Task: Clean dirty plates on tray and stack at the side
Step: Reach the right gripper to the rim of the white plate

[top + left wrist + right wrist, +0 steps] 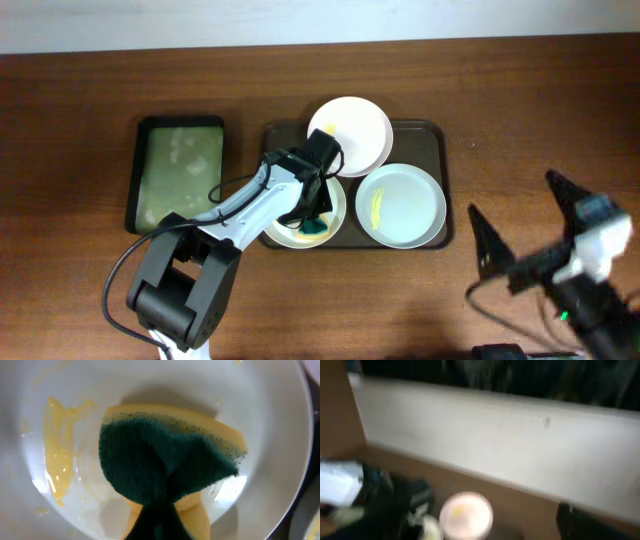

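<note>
Status: left tool (314,214) is down in the front-left plate (284,233), clamped on a sponge (316,229) with a green scouring face over yellow foam. In the left wrist view the sponge (170,460) lies on the plate floor, roughly centre, pinched and folded where the dark finger comes in from the bottom edge. There is a yellow smear (56,460) on the plate's left side in that view, beside the sponge and not under it. A few small yellow flecks sit near the upper rim.

All three plates are on the tray (428,140), mid-tabletop (80,100).
- The front-left plate is at the tray's near-left corner, largely hidden by the left arm.
- The right plate (410,205) fills the near-right part. It looks slightly bluish, with a yellow streak left of its centre.
- The back plate (355,135) is at the far edge, overhanging the far rim and overlapping the front-left plate's edge. Can't tell whether it touches the right plate or just sits over it. It has a faint yellow mark near its left rim.

A smaller black tray (185,195) with a greenish inside lies left of the brown one, apart from it.

On the other side, the right tool (510,190) is to the right of the tray over bare tabletop. Its fingers are spread wide with nothing between them. The right wrist view is blurred: pale wall, brown tabletop, one round white plate low in frame. No further detail is readable.
</note>
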`<action>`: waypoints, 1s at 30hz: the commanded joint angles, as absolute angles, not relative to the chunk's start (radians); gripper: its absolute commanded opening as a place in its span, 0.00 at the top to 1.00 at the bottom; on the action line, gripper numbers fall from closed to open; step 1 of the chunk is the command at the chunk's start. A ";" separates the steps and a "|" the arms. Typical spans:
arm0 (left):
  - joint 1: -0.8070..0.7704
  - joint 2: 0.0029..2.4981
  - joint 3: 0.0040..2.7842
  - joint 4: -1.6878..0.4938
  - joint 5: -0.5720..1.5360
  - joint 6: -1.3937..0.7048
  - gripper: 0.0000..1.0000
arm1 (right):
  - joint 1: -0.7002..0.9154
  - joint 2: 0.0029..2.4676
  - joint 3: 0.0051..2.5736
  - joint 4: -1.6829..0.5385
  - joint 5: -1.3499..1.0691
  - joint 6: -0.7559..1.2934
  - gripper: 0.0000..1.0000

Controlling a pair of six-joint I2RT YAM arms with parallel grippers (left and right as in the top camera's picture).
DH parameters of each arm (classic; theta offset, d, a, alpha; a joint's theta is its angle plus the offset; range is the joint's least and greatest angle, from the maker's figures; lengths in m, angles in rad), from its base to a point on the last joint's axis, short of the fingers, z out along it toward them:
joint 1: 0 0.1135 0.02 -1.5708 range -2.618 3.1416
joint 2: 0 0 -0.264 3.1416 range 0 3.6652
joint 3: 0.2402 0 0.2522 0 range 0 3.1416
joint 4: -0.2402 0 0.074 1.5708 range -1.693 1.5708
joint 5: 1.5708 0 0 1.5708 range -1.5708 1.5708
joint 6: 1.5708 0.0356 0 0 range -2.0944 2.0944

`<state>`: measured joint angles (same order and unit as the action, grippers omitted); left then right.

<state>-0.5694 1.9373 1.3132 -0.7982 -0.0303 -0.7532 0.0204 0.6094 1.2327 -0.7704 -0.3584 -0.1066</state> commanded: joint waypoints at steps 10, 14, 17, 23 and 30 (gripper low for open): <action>-0.569 1.959 1.309 -0.801 -0.041 -0.759 1.00 | 0.026 1.524 1.625 -1.130 -0.744 0.155 0.54; -0.569 1.959 1.309 -0.801 -0.041 -0.759 1.00 | 0.055 1.720 1.624 -1.083 -0.744 0.155 0.43; -0.569 1.959 1.309 -0.801 -0.041 -0.759 0.99 | 0.082 1.864 1.624 -1.048 -0.753 0.155 0.36; -0.569 1.959 1.309 -0.800 -0.041 -0.759 0.98 | 0.201 1.954 1.621 -1.053 -0.770 -0.104 0.40; -0.569 1.959 1.309 -0.801 -0.041 -0.759 0.99 | 0.320 1.961 1.620 -0.985 -0.406 0.122 0.63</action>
